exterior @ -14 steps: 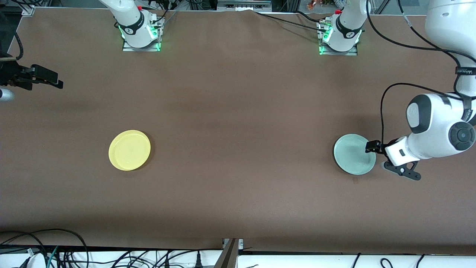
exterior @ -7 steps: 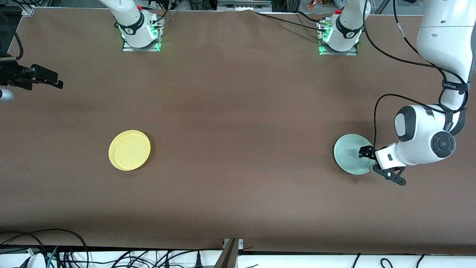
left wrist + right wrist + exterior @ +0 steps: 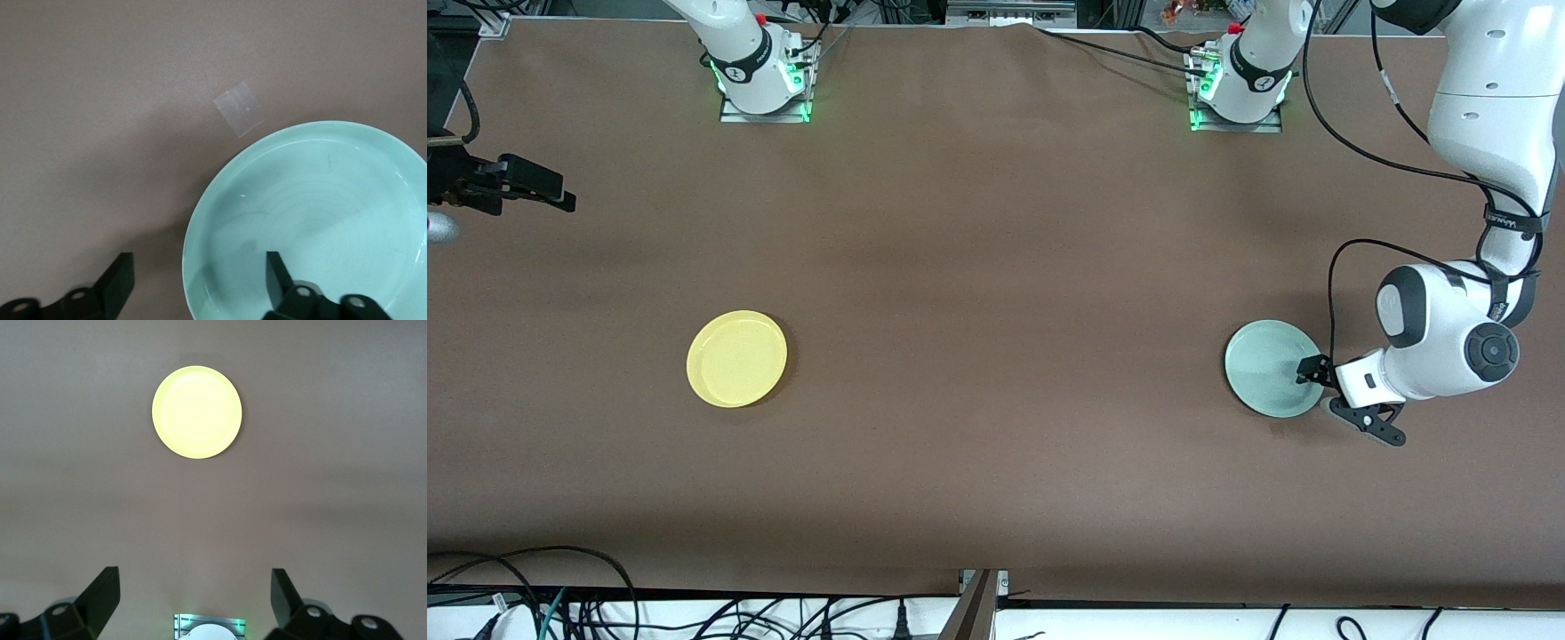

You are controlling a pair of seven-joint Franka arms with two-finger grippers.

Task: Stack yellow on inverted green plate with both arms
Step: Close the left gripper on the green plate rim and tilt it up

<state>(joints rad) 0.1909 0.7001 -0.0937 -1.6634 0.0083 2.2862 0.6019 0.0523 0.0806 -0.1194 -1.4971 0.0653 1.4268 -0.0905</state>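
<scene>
Left gripper (image 3: pixel 1316 373) straddles the rim of the green plate (image 3: pixel 1267 369), jaws open.

One finger (image 3: pixel 280 280) stands inside the upright plate, the other on the table (image 3: pixel 100 133) just outside the rim. The right gripper (image 3: pixel 193 597) waits with jaws spread, high over the table, the yellow plate (image 3: pixel 736 358) well apart from them.

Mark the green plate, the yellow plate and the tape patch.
green plate (image 3: pixel 1267 369), front view, flat centre.
yellow plate (image 3: pixel 736 358), front view, flat centre.
tape patch (image 3: pixel 239 109), left wrist view, its middle.

Left claw (image 3: pixel 1310 372) spread low, right claw (image 3: pixel 193 595) spread, raised
</scene>
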